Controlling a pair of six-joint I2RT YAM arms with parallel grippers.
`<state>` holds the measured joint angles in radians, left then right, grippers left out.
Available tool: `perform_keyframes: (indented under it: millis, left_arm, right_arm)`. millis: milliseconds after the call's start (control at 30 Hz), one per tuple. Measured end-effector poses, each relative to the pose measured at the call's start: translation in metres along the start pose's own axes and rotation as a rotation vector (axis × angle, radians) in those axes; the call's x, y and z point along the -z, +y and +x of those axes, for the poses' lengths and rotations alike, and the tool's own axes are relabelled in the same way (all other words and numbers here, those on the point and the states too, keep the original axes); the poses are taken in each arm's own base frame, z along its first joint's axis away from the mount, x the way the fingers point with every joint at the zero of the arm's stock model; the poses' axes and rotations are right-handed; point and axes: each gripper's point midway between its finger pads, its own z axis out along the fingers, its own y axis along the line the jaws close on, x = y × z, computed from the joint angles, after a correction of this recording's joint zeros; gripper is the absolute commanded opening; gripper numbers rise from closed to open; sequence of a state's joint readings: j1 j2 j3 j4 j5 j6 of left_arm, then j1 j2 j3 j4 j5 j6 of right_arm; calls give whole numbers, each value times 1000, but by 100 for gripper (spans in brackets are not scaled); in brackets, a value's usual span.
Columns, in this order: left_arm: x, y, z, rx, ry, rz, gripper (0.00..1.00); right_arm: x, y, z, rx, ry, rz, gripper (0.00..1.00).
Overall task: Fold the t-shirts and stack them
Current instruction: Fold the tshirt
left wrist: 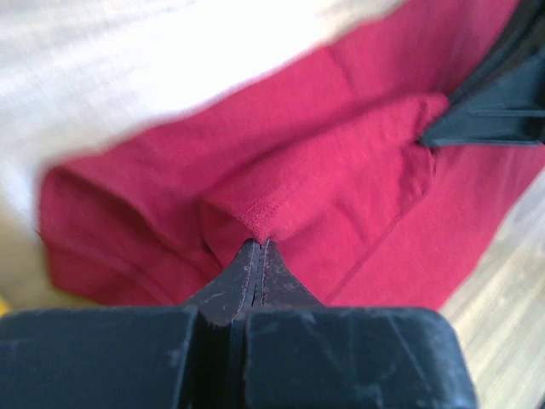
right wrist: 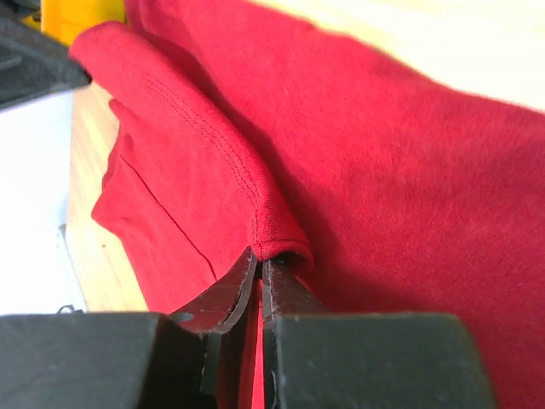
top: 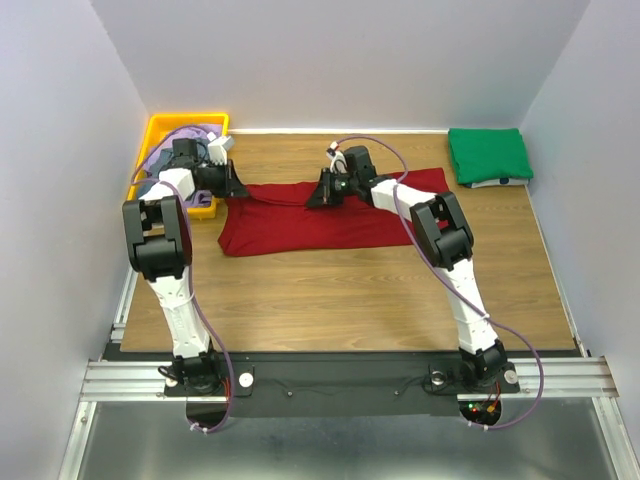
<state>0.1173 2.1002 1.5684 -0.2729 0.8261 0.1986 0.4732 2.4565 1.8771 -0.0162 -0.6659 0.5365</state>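
The red shirt lies spread across the middle of the wooden table, its long side running left to right, with both arms reaching over it.

The left gripper is at the shirt's left end. In its wrist view the jaws are pressed together, and a fold of red cloth with a stitched hem is pinched at the tips. The right gripper is at the far edge, near the shirt's middle. Its jaws are nearly closed around a rolled hem of the same shirt, and red cloth shows in the narrow slit between them. Between the two grippers the edge rises as a raised ridge above the flat body of the shirt.

A green shirt sits folded at the far right corner, well apart from the red one. Under it a grey shirt shows only its near edge, with a small dark mark too small to read.

A yellow tray stands at the far left corner, just beside the left gripper. A lavender shirt is bunched inside it.
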Motion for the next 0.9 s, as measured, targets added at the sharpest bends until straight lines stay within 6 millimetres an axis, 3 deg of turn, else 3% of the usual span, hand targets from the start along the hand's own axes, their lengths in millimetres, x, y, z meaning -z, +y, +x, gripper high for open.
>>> perform_keyframes:
  millis: [400,600,667,733,767,800,867,900]
  left_arm:
    - [38,-44,38,19,45,15,0]
    - [36,-39,83,84,137,-11,0]
    - [36,-36,93,96,162,-32,10]
    - [37,-34,95,96,169,-45,16]
    - [37,-32,95,95,170,-55,22]
    - [37,-31,95,93,171,-59,27]
    - [37,-29,96,89,173,-71,38]
    - [38,-28,96,89,175,-75,40]
  right_arm:
    - [2,9,11,-52,53,-67,16]
    - [6,2,24,-89,87,-73,27]
    - [11,0,29,-107,101,-77,27]
    - [20,1,29,-120,106,-82,37]
    - [24,2,27,-121,105,-86,52]
    - [30,4,22,-120,97,-95,58]
    - [38,8,13,-116,82,-105,69]
    - [45,13,8,-107,75,-115,70]
